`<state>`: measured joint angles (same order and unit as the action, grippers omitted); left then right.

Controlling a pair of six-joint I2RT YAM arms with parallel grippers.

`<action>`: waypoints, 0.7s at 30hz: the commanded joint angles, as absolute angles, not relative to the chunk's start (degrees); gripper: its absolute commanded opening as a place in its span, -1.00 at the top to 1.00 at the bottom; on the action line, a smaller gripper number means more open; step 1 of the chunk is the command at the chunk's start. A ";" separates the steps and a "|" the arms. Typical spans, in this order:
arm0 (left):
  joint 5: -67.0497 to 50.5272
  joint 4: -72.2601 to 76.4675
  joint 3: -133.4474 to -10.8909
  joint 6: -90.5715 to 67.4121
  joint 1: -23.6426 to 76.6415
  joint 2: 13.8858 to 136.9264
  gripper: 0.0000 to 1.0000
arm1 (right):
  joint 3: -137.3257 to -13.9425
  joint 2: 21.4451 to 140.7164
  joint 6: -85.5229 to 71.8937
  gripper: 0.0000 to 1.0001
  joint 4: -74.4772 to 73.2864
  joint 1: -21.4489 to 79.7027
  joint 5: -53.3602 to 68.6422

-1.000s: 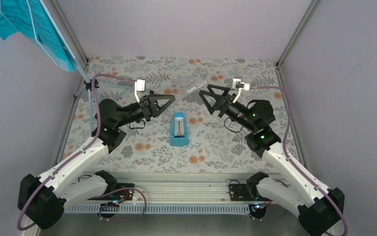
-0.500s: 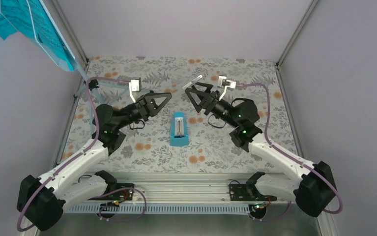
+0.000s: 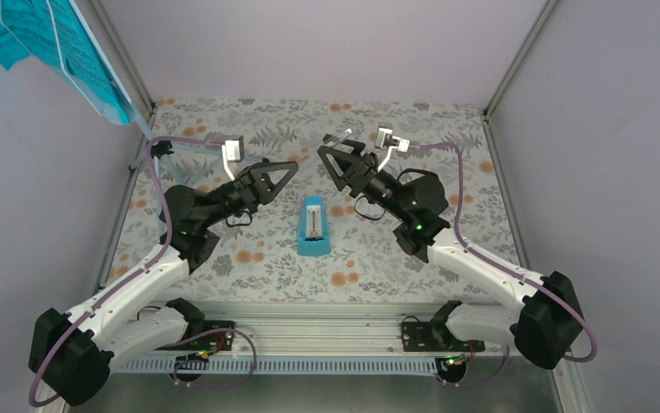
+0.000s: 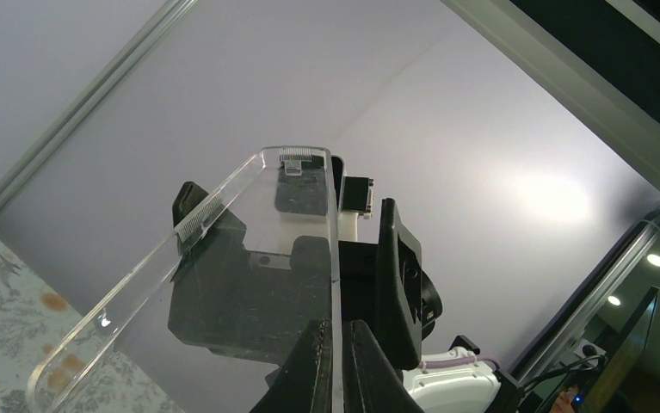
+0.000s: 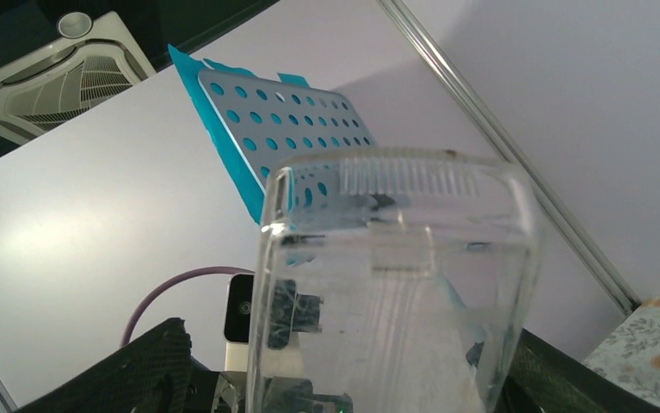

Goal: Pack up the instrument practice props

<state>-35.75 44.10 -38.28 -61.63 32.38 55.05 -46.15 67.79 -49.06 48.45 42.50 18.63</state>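
Top external: blue whitish-faced metronome; left end effector closed, right end effector unclear.

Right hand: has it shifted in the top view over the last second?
Yes. The right hand has moved left and a little toward the back wall, ending up nearly behind the blue metronome, which has not moved.

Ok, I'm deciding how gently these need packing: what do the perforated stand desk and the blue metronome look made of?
Stand desk: looks like thin painted sheet metal in a matte pale grey. It is flat, with regular punched round holes, though it could be plastic.
Metronome: apparently moulded plastic, with a smooth blue body and a whitish face. It is too small in view to be sure.
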 commanded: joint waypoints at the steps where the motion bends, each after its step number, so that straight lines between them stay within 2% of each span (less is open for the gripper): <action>1: -34.91 46.66 -37.96 -61.71 32.37 53.91 0.95 | -47.03 68.18 -47.53 -0.59 52.84 43.30 15.29; 4: -34.81 46.69 -37.77 -61.74 32.41 53.86 0.95 | -47.68 68.64 -47.01 -0.56 52.89 43.41 15.27; 11: -34.98 47.29 -37.85 -62.05 32.43 54.15 0.95 | -48.45 69.65 -46.32 -0.23 52.73 43.86 15.43; 21: -35.24 46.96 -37.84 -61.80 32.43 54.52 0.95 | -48.56 70.03 -45.29 0.09 52.55 44.12 15.34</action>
<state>-35.42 45.25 -38.11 -62.19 32.36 54.72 -47.22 69.49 -47.59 50.81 43.09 16.05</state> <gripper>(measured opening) 0.025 0.578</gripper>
